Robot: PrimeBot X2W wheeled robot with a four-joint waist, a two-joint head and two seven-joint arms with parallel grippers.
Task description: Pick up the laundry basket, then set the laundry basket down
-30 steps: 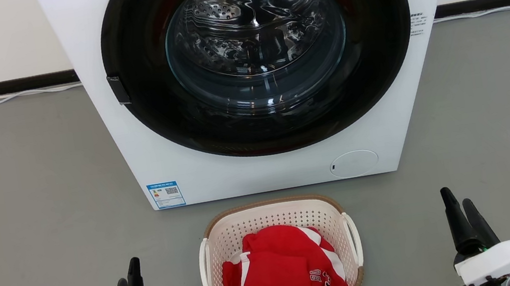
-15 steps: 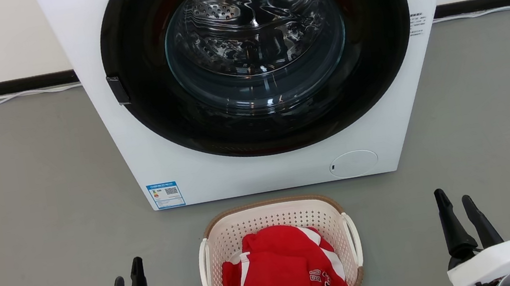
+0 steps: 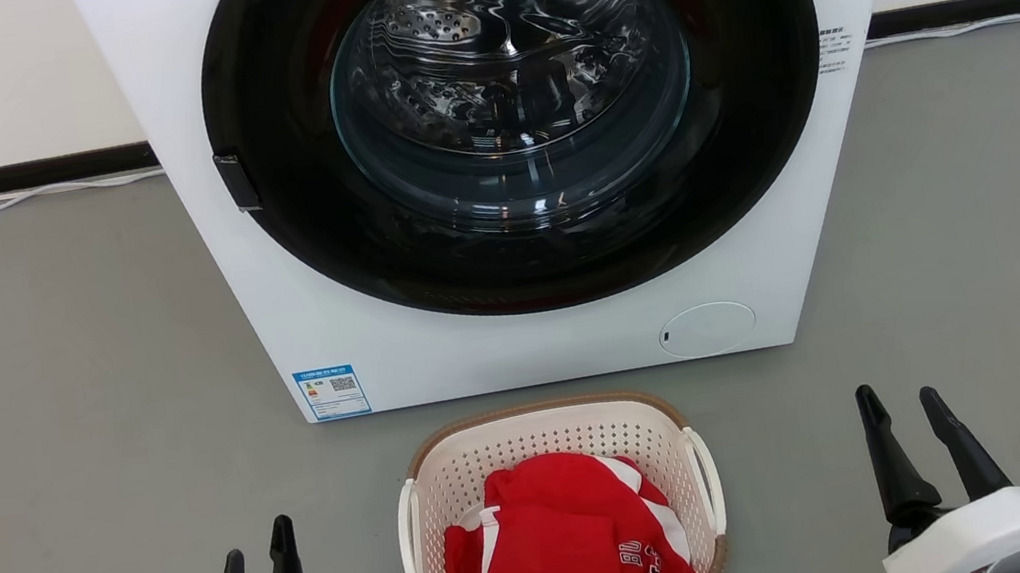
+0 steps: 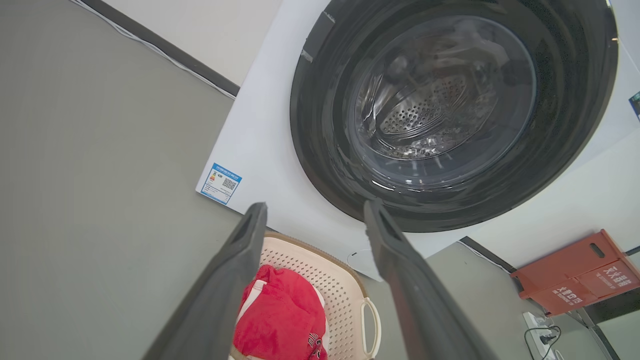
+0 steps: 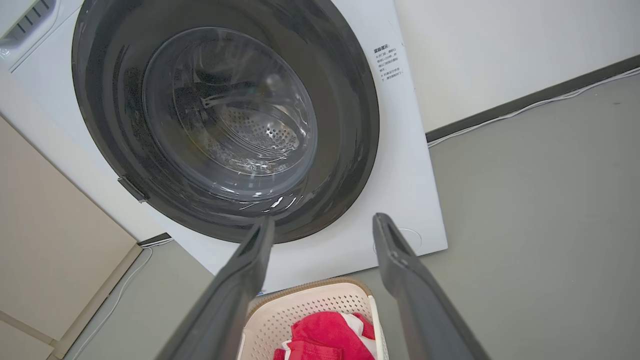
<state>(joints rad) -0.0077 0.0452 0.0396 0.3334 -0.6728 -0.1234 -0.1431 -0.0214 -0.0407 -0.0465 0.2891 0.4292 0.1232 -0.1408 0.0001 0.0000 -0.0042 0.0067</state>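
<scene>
Head view: the laundry basket (image 3: 534, 447), holding a red garment (image 3: 560, 552), sits on the grey floor (image 3: 61, 394) just in front of the washer (image 3: 355, 330). The left gripper (image 3: 257, 542) and right gripper (image 3: 895, 395) flank it, well apart from it, fingers spread and empty. Left wrist view: the basket lies low between the fingers. Right wrist view: likewise. The pick-up looks not yet begun; next, each gripper likely must reach one of the side handles (image 3: 707, 479)
</scene>
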